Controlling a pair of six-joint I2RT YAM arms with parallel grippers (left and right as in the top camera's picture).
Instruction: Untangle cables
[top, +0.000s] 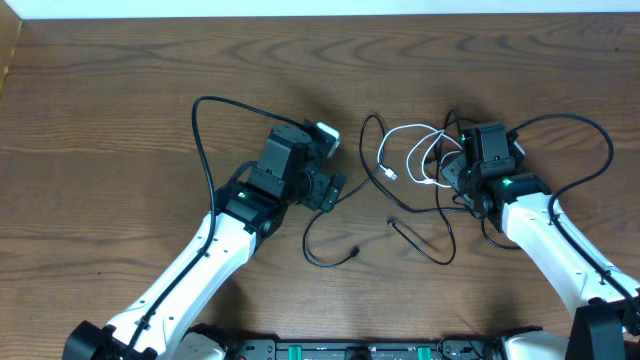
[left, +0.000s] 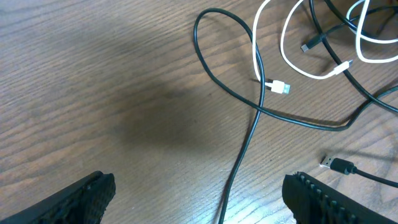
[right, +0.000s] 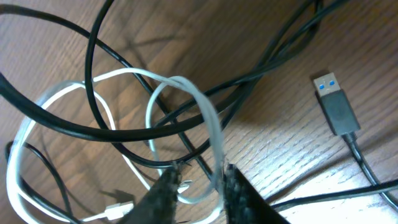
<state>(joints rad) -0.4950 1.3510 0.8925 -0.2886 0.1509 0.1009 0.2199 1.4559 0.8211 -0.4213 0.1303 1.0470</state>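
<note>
Several thin black cables (top: 440, 215) and one white cable (top: 410, 150) lie tangled on the wooden table (top: 120, 120), right of centre. My right gripper (top: 456, 172) is at the tangle's right side. In the right wrist view its jaws (right: 199, 177) have closed in on a loop of the white cable (right: 186, 84), which runs down against one finger (right: 233, 186); black cables (right: 93, 74) cross under the loop. My left gripper (top: 335, 163) stands wide open left of the tangle. In the left wrist view a black cable (left: 211, 68) runs between its fingers (left: 93, 196) untouched.
A black USB plug with a blue tongue (right: 336, 106) lies loose right of my right gripper. A white plug (left: 278, 87) and a small black plug (left: 339, 165) rest on the wood. Thicker black arm wires (top: 205, 140) arc behind both arms.
</note>
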